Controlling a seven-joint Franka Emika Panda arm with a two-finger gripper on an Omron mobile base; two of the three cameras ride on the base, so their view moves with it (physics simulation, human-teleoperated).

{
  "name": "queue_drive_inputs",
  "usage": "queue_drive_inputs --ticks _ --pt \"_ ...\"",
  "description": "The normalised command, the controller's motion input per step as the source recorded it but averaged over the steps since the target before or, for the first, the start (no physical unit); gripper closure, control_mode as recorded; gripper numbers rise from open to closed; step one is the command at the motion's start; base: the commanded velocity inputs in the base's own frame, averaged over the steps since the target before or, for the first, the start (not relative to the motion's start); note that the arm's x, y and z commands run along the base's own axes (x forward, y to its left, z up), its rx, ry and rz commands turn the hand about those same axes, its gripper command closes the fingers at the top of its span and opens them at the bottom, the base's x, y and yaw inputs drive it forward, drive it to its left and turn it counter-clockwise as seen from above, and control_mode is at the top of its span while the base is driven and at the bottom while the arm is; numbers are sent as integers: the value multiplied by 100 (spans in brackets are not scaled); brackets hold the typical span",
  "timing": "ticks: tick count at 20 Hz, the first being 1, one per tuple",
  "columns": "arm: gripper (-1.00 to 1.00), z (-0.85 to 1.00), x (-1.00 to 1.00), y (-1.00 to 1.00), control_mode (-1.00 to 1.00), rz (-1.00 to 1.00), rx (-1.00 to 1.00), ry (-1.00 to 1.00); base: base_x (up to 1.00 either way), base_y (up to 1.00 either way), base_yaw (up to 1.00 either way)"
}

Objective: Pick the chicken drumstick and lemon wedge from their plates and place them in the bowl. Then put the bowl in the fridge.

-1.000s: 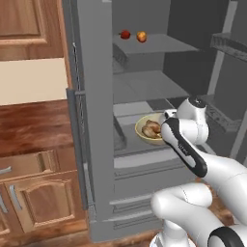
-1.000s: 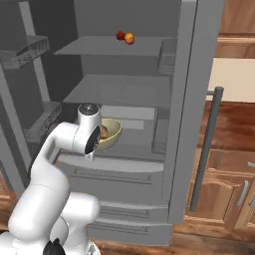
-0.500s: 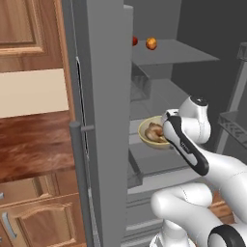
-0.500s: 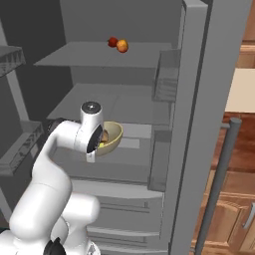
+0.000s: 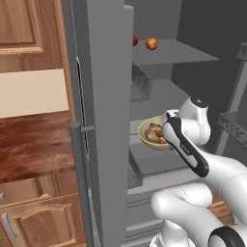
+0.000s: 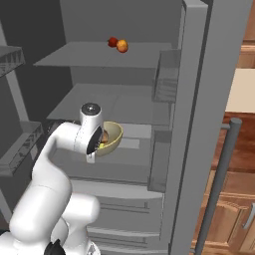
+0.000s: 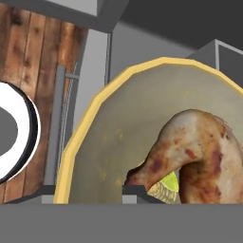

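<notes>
The olive-tan bowl (image 5: 146,129) (image 6: 116,137) is inside the open fridge (image 5: 103,120) (image 6: 199,124), low over the bottom grey shelf. Whether it rests on the shelf I cannot tell. In it lie the golden-brown chicken drumstick (image 5: 155,132) (image 7: 199,152) and, tucked under the drumstick, the yellow-green lemon wedge (image 7: 170,183). My gripper (image 5: 166,131) (image 6: 97,143) (image 7: 135,192) is at the bowl's near rim, with one tip inside the bowl (image 7: 114,128). My own wrist hides the jaws in both base views. The plates are out of view.
A red fruit (image 5: 135,41) (image 6: 113,42) and an orange fruit (image 5: 151,43) (image 6: 122,46) sit on the top shelf. The fridge doors stand open on both sides, with door bins (image 6: 167,74). Wooden cabinets (image 5: 29,212) and a wood counter (image 5: 34,144) flank the fridge.
The whole picture has shifted in both base views: the camera has come nearer to the fridge. My hand and the bowl stay together over the bottom shelf.
</notes>
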Motion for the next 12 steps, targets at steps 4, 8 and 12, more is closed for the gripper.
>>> queue_drive_inputs --ticks 4,8,12 --pt "100 0 0 0 100 0 0 0 0 0 0" --pt "100 0 0 0 100 0 0 0 0 0 0" --pt "100 0 0 0 -100 0 0 0 0 0 0"
